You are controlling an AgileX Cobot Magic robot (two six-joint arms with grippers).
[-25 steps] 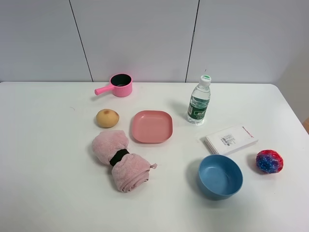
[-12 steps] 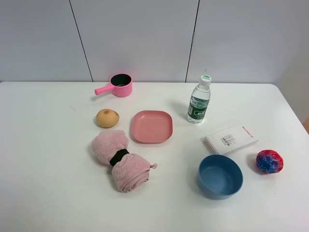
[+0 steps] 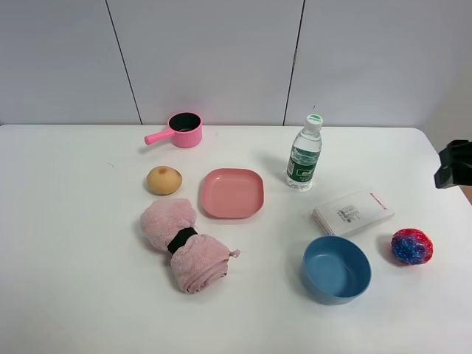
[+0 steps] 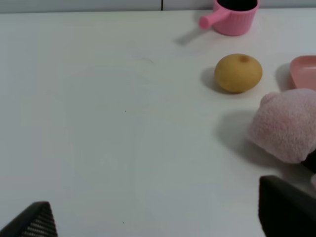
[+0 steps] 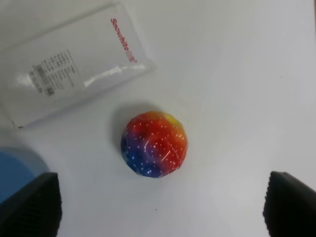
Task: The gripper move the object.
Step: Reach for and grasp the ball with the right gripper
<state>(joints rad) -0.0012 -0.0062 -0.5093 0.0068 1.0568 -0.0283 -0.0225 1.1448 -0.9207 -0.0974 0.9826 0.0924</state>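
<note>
Ball (image 3: 411,246) on table (image 3: 74,280), 3 o'clock of blue bowl (image 3: 336,269), 5 o'clock of white packet (image 3: 352,212). Right gripper (image 5: 160,207): wrist view shows jaws wide, ball untouched; overhead catches only a dark bit at the edge. Left gripper (image 4: 160,215) wide, wrist view only.

There's the ball (image 3: 411,246): small, round, bumpy and glossy, mottled red, blue and purple with a touch of yellow, resting on the white table (image 3: 74,295) near its right edge. The right claw (image 5: 159,205) hangs above it, dark jaws spread wide, clear of it.
</note>
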